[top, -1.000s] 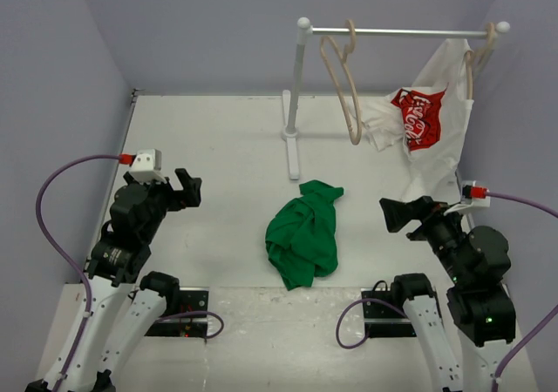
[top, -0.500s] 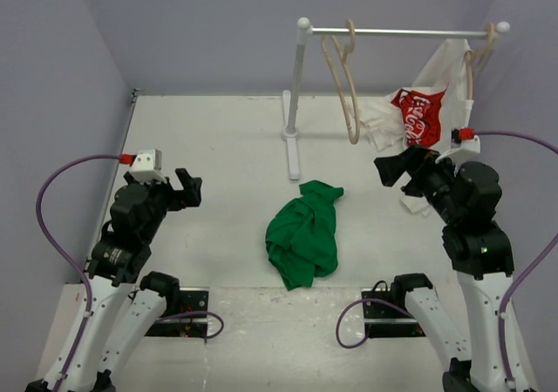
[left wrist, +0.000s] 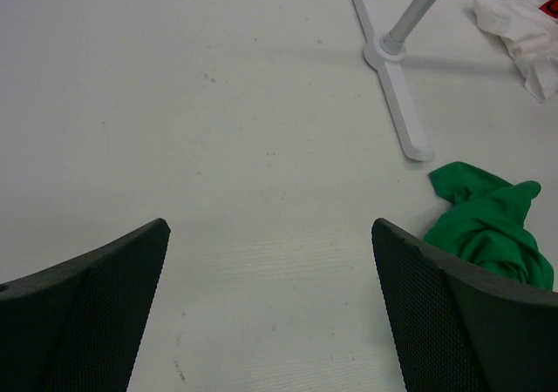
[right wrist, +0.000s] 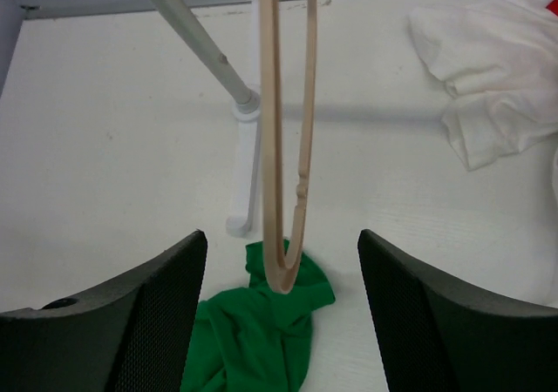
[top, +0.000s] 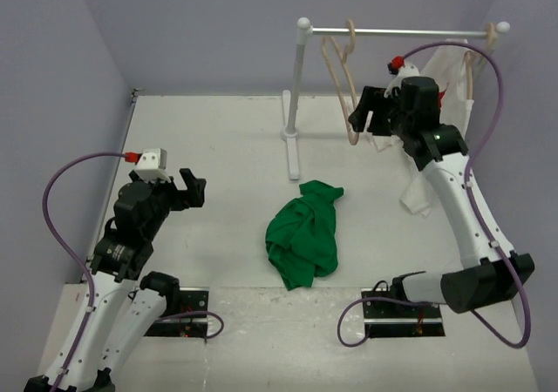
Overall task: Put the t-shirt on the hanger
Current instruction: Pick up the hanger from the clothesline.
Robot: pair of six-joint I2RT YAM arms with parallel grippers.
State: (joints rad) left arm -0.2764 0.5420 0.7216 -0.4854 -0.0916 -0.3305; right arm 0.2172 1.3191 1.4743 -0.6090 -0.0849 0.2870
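right gripper (top: 360, 113) (right wrist: 279, 246) has moved level from the table's right over to the rail (top: 401, 32), and its jaws are narrowing yet are released, gripping nothing. hanger (top: 354, 136) (right wrist: 268, 148) is hanging edge-on between the fingers, its lower tip in the gap, touching neither. t-shirt (top: 303, 235) (right wrist: 253, 340) is lying crumpled on the table (top: 218, 139) below and beyond that tip. white shirt (top: 453, 70) (right wrist: 488, 78) is draping off to the gripper's right. left gripper (top: 192, 187) (left wrist: 270, 235) is hovering fully spread and empty, t-shirt (left wrist: 488, 226) ahead to its right.
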